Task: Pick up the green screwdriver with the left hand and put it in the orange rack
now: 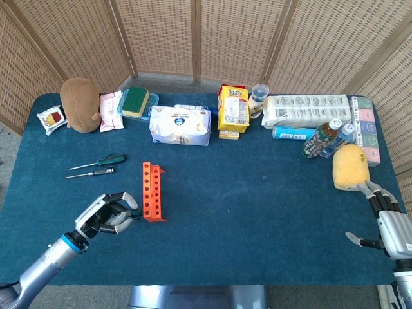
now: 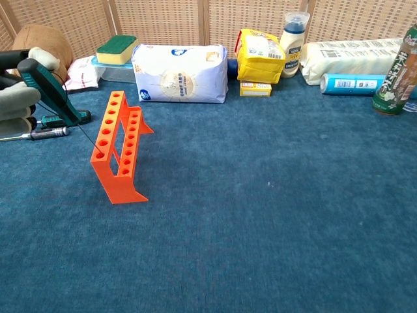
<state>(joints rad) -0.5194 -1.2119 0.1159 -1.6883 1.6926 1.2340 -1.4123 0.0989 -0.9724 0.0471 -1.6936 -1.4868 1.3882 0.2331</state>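
L arm comes in from the bottom-left corner of the head view, forearm angled up and to the right. Left hand (image 1: 105, 215) has its fingers curled round the green screwdriver (image 2: 51, 92), handle in the grip, thin shaft slanting down-right in the chest view; same hand shows at the left edge there (image 2: 18, 98). R arm barely in frame, lower-right corner. Right hand (image 1: 389, 222) is held up off the table, palm area w/ fingers (image 1: 376, 195) extended fwd and apart, thumb out to the side, holding nothing.
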